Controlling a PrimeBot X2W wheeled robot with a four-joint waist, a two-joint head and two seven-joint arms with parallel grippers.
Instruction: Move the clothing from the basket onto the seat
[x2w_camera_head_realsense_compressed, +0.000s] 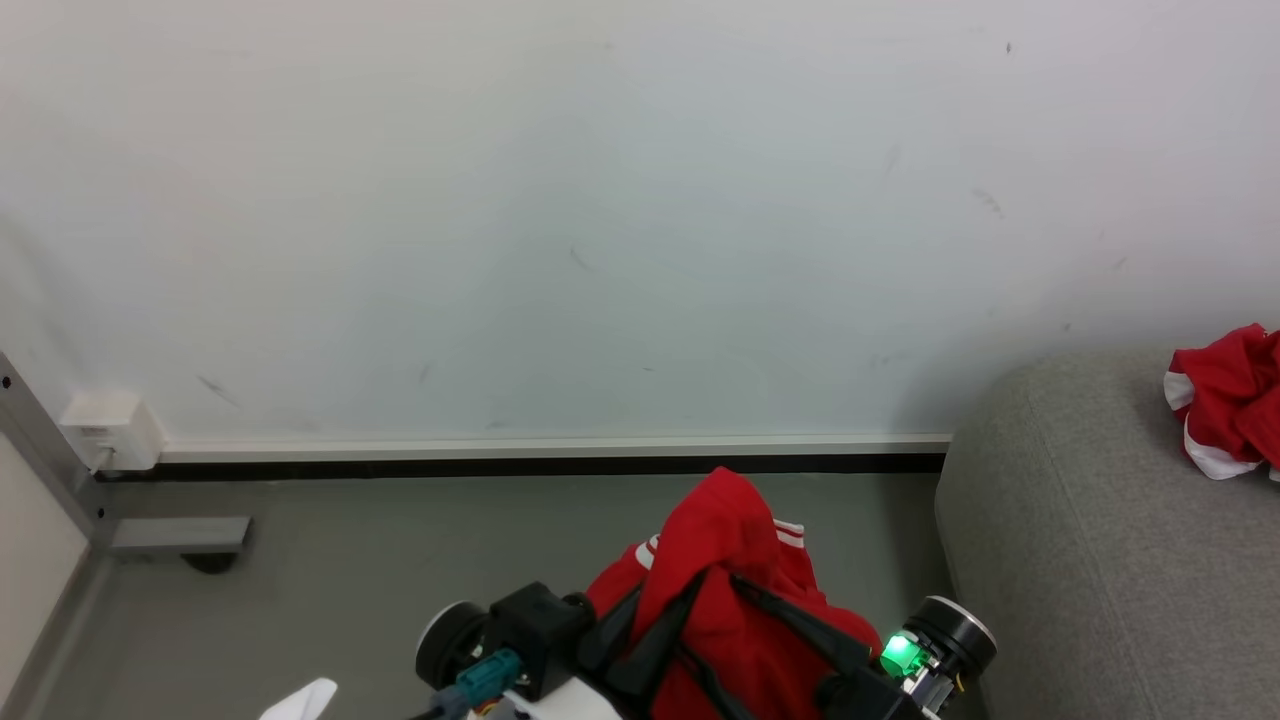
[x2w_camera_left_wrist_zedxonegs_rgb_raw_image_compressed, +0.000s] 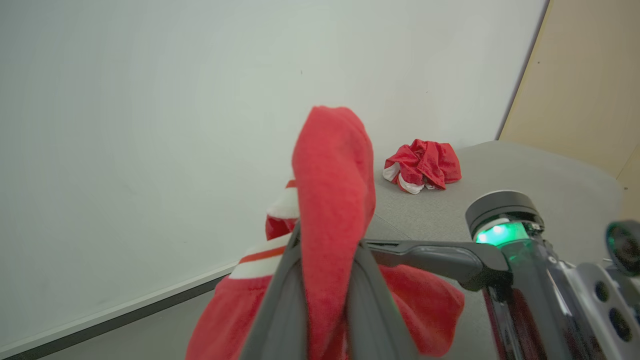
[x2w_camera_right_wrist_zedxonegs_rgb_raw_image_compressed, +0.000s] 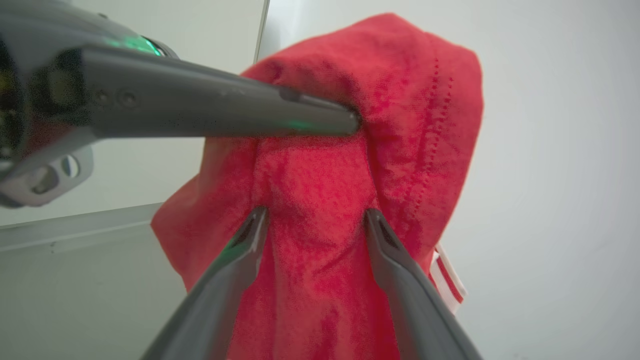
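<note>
One red piece (x2w_camera_head_realsense_compressed: 1225, 400) already on seat (x2w_camera_head_realsense_compressed: 1080, 560). I have second clothing (x2w_camera_head_realsense_compressed: 720, 560) lifted, left gripper (x2w_camera_left_wrist_zedxonegs_rgb_raw_image_compressed: 327, 240) clamped on it, right gripper open around it; drop-off pending.

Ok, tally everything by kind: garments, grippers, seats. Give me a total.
Red garments: 2, the held garment and the crumpled garment on the grey seat.
Grippers: 2, left gripper and right gripper, only the left one shut on the held garment.
Seats: 1.
Total: 5.
</note>
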